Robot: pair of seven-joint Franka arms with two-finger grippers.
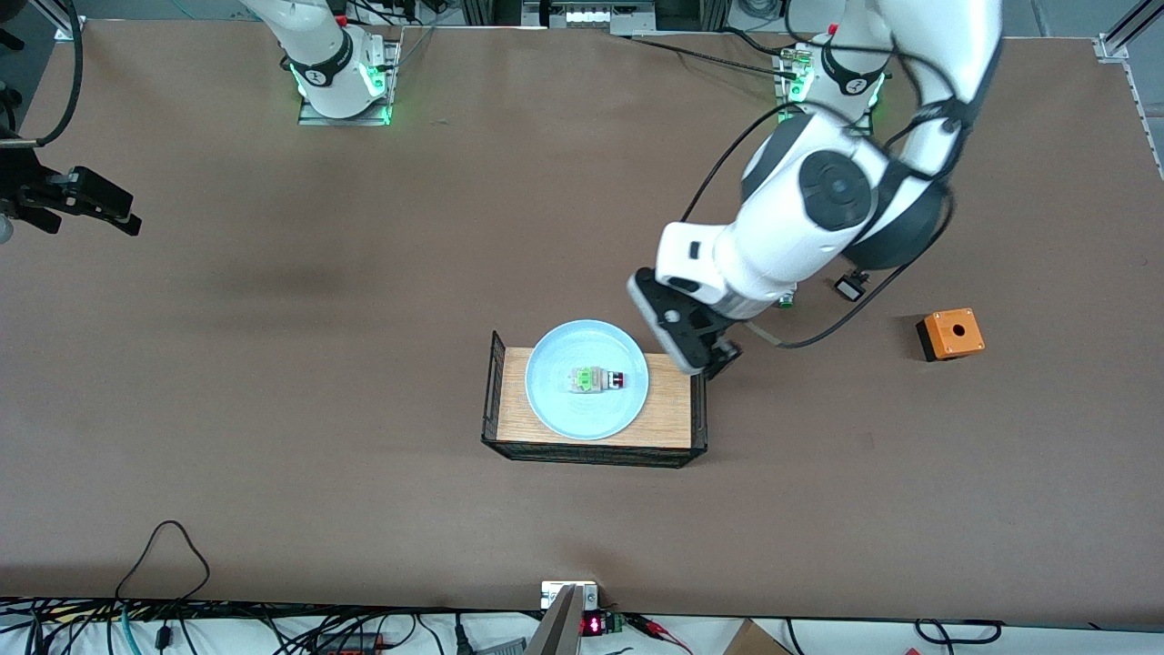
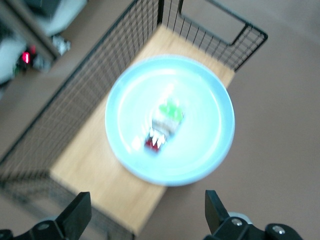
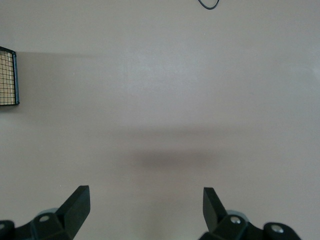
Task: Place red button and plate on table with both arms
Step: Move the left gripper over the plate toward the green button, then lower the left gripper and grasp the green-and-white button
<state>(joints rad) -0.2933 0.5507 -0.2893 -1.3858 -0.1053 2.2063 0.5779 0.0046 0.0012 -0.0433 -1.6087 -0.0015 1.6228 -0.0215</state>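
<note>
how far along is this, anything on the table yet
Nothing is done: the red button lies on the plate, which sits in the wooden tray. In hand: the open left gripper hangs over the tray's end. Right gripper waits open. Both placements remain.

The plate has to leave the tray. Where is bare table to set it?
Bare table runs from the wooden tray toward the right arm's end, and nearer the camera. Crowded: the open left hand over the tray's end, and the orange box.
</note>
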